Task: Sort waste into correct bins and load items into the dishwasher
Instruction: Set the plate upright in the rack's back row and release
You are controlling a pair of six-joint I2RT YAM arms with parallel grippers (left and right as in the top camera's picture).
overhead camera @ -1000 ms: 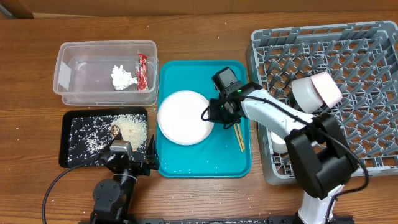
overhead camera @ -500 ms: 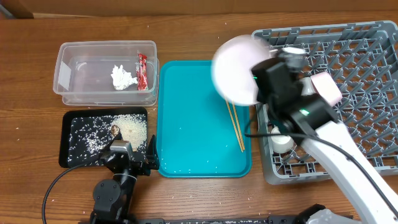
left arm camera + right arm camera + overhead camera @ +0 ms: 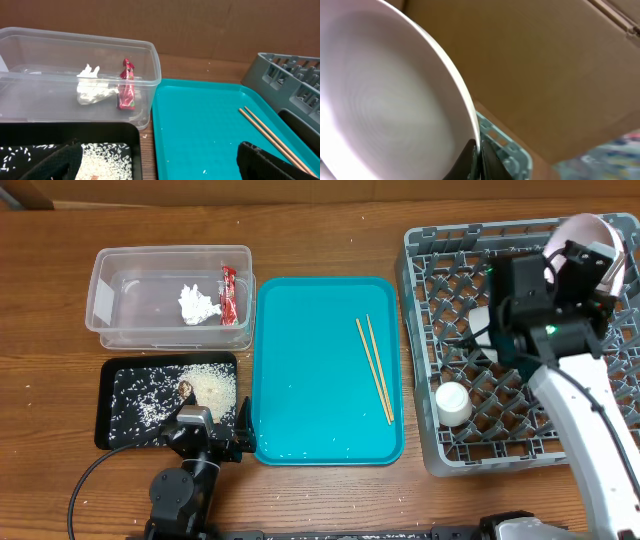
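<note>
Overhead: plate [image 3: 590, 222] mostly behind right arm, only its pink rim shows; bowl [image 3: 480, 322] nearly all covered too. Right wrist: plate [image 3: 380, 95] blurred, cut off by left & bottom edges; dish rack [image 3: 504, 149] just a blurred sliver. Left wrist: black tray [image 3: 60, 131] cut off at bottom edge.

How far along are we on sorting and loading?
Done: napkin and wrapper in the clear tub, rice in the black tray, cup in the rack. In hand: the right fingers grip the pink plate above the rack's far corner. Remaining: seat the plate, then load the chopsticks lying on the teal tray.
</note>
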